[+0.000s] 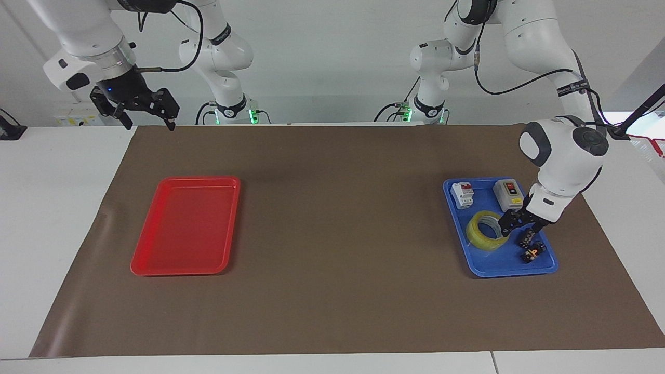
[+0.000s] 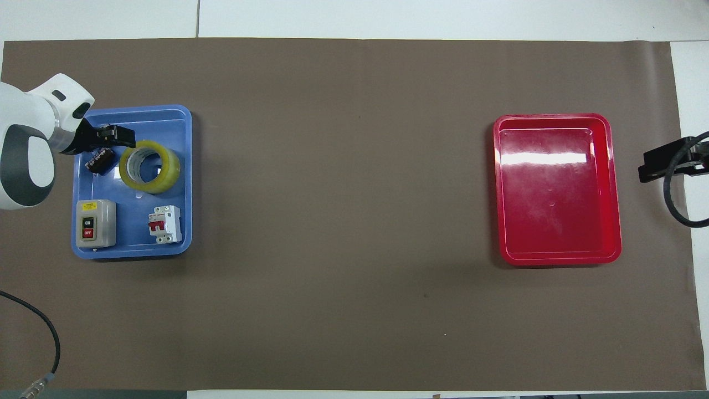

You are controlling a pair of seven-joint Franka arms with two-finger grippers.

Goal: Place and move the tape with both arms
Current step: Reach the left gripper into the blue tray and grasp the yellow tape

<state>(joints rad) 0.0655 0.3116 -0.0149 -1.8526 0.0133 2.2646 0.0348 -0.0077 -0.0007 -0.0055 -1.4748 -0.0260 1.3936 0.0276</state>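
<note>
The roll of yellow packing tape (image 1: 487, 230) lies flat in the blue tray (image 1: 483, 266), with the grey switch box (image 1: 508, 195) nearer the robots. The left gripper (image 1: 517, 225) is low at the roll's rim, fingers apart, gripping nothing. To grip well, one finger should drop into the core and one outside, clear of the black connectors (image 1: 530, 245) just beside the tape. The brown mat (image 1: 337, 218) is bare from the blue tray to the red tray (image 1: 156, 267). The right gripper (image 1: 147, 110) waits raised over the mat's edge, fingers apart.

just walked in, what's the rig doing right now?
The left pincer is down in the blue tray, open at the edge of the tape, which lies flat and not gripped. The right pincer waits, open, raised near the robots' edge of the table. The red tray holds nothing.
</note>
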